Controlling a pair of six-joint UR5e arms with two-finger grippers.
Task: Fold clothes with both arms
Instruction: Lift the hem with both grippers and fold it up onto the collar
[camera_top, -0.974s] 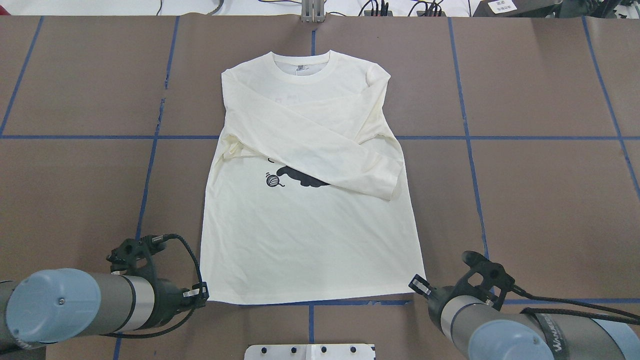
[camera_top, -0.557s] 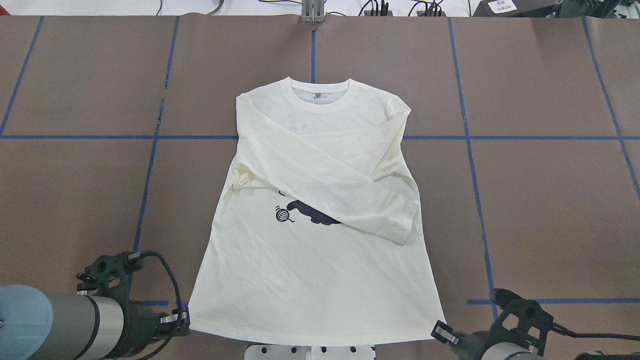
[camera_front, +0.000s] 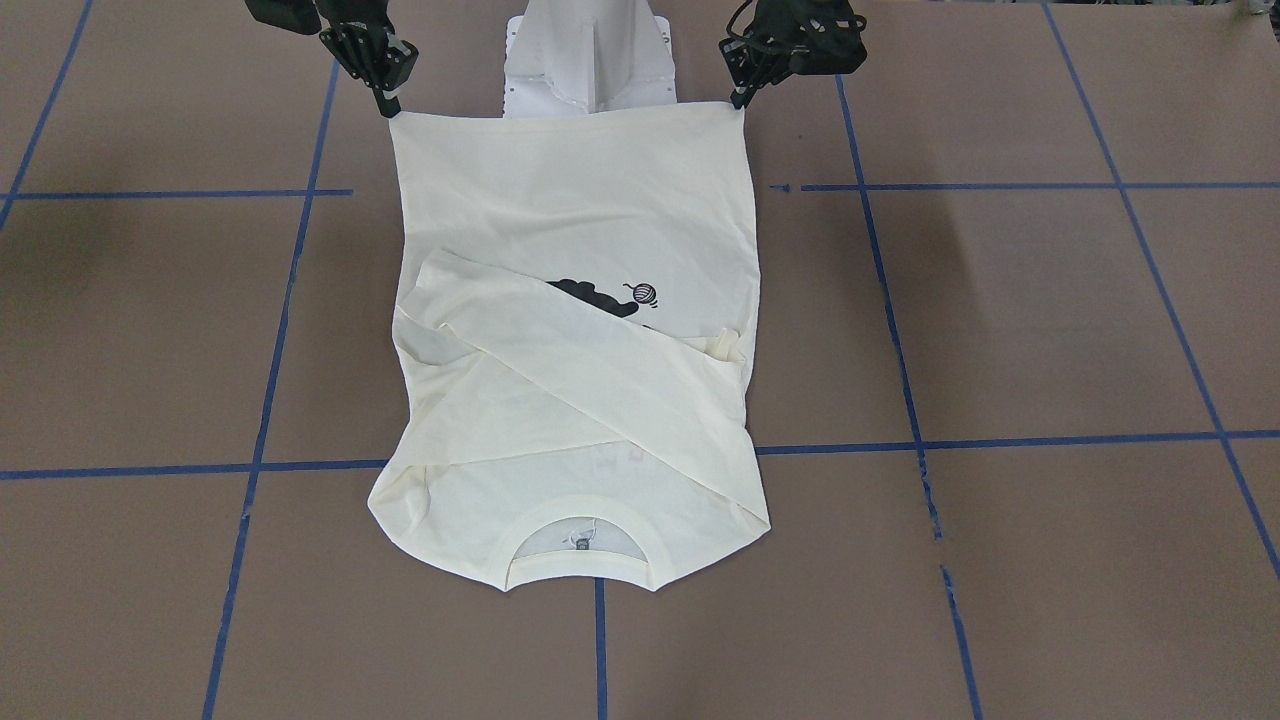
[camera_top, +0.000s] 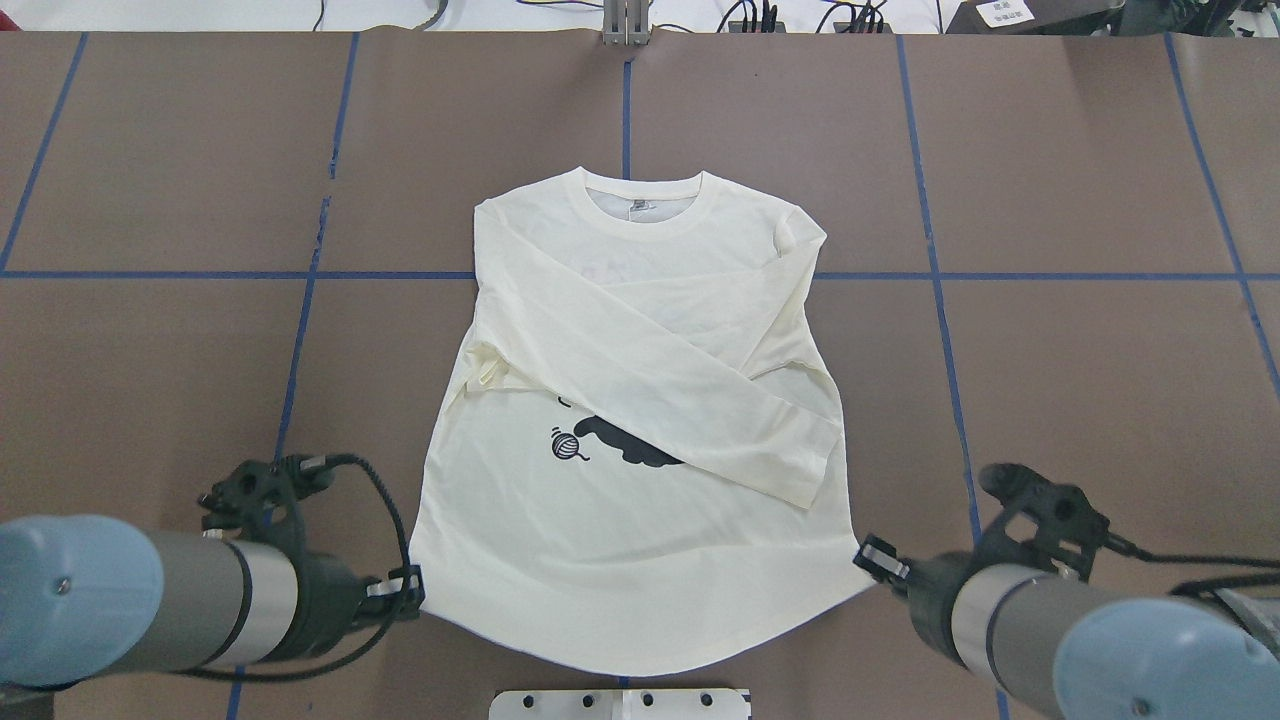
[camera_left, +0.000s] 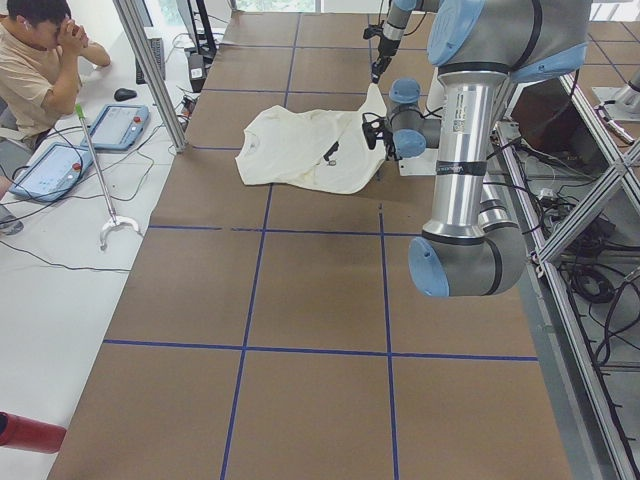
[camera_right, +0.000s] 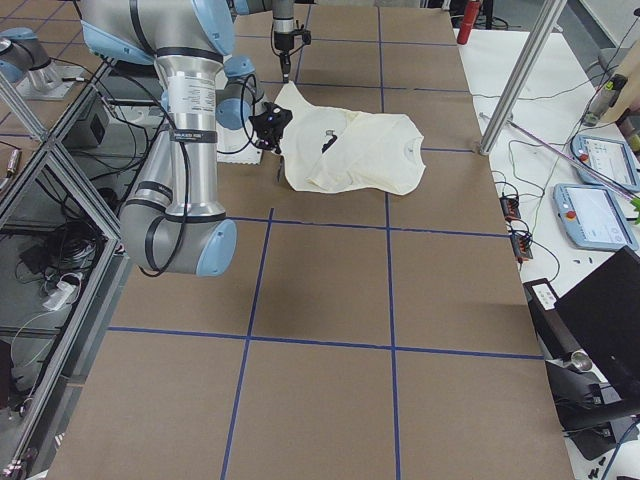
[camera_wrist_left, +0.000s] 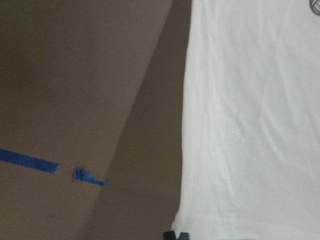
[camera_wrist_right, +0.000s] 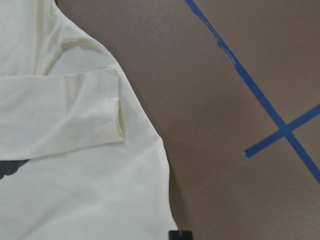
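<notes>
The cream long-sleeved shirt (camera_top: 640, 540) lies print side up on the brown table, collar far from me and both sleeves crossed over the chest, partly covering the black cat print (camera_top: 635, 452). My left gripper (camera_top: 408, 590) is shut on the near left hem corner. My right gripper (camera_top: 872, 560) is shut on the near right hem corner. Both corners are held above the table, and the hem between them sags in a curve. From the front, the hem (camera_front: 570, 112) stretches between the right gripper (camera_front: 387, 106) and the left gripper (camera_front: 738, 100). Cream fabric (camera_wrist_left: 250, 125) (camera_wrist_right: 75, 175) fills part of each wrist view.
The white pedestal base (camera_top: 620, 703) sits right behind the hem. Blue tape lines (camera_top: 930, 275) grid the brown table cover. Cables and a metal post (camera_top: 625, 20) line the far edge. A seated person (camera_left: 30, 50) and teach pendants (camera_left: 110, 125) are off the table's far side.
Both grippers dragged the shirt toward the robot, then came back forward with the hem corners. The collar now lies nearer me, and the hem now hangs in a deeper curve.
</notes>
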